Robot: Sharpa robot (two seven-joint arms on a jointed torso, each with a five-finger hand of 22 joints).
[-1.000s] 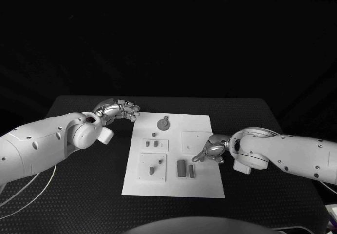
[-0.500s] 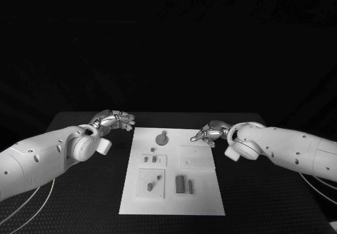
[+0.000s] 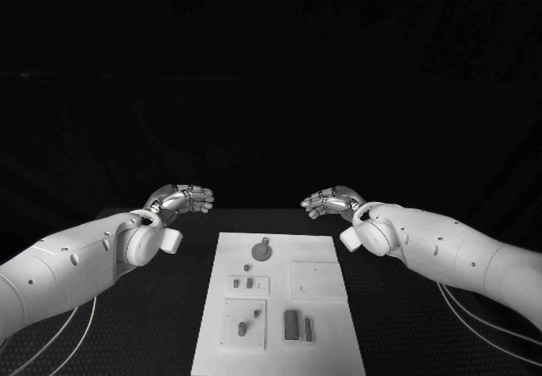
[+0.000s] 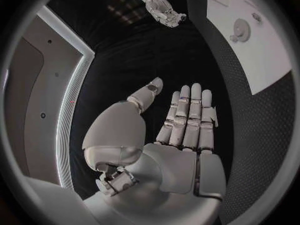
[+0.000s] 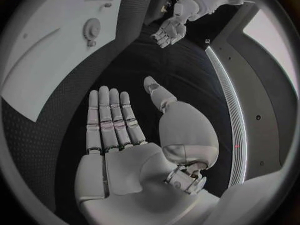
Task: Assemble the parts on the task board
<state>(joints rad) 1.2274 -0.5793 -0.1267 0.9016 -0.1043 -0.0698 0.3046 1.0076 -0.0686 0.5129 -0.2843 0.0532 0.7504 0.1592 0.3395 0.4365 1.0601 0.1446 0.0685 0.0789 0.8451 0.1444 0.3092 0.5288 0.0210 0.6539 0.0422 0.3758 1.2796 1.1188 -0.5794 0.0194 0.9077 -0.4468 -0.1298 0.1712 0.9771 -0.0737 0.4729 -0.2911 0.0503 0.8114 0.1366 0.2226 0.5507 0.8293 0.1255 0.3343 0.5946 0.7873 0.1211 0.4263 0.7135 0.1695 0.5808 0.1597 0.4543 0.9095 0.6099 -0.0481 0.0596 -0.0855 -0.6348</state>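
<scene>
Left hand (image 3: pixel 181 198): raised beyond the far left corner of the task board (image 3: pixel 322 313), fingers extended side by side, thumb apart, holding nothing. Right hand (image 3: pixel 331 201): raised beyond the far right corner, same flat posture, empty. Task board: flat on the black counter (image 3: pixel 401 329), between the two arms. Round part (image 3: pixel 262 251): seated near the board's far edge. Small parts (image 3: pixel 244 283): at mid-board. Two upright bars (image 3: pixel 298 325): side by side near the front edge.
</scene>
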